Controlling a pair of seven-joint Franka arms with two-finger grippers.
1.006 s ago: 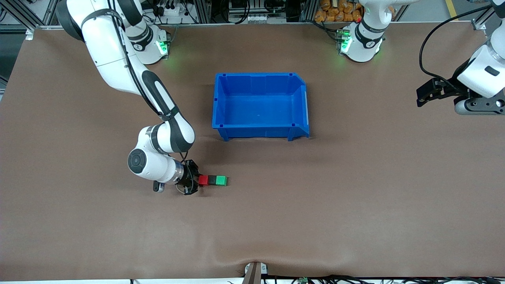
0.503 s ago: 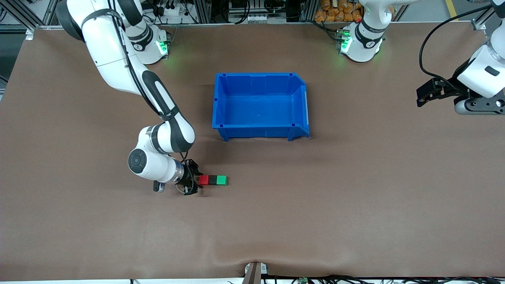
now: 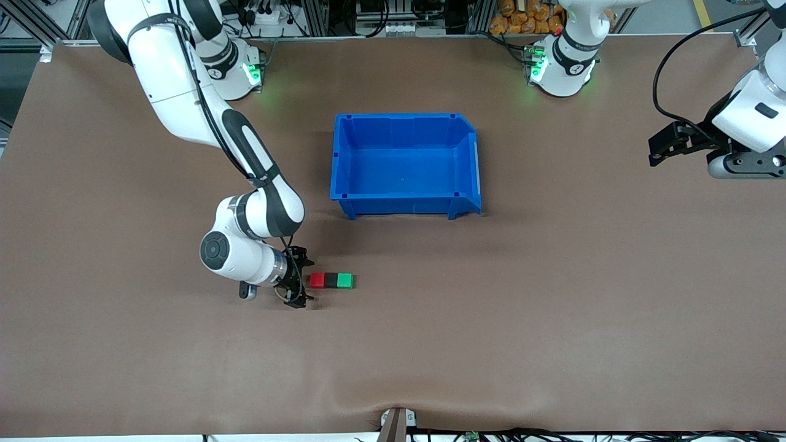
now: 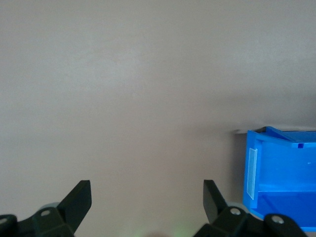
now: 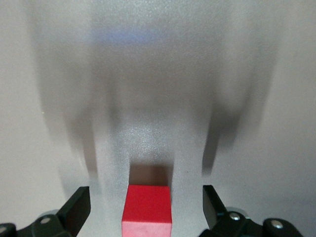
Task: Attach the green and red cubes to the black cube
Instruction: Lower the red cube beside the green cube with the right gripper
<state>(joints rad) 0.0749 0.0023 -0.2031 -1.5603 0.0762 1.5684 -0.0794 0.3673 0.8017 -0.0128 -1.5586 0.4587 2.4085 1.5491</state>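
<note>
Red cube [image 3: 317, 280], black cube [image 3: 331, 280] and green cube [image 3: 345, 280] sat joined in a row on the desk [image 3: 552, 307]; the right hand [image 3: 302, 276], wide and empty beside the red cube, should withdraw straight to avoid nudging the row, while the left hand [image 3: 656, 152] waited wide at its own end.

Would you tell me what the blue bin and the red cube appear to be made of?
Blue bin: likely moulded plastic, slightly glossy; thin ribbed walls and uniform colour suggest it.
Red cube: matte, evenly coloured, with crisp edges; could be plastic or painted wood, the look leaves it open.

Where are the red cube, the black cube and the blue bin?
red cube [image 3: 317, 280]: front view, its top face.
black cube [image 3: 331, 280]: front view, its top, between red and green.
blue bin [image 3: 405, 199]: front view, its outer wall.
</note>
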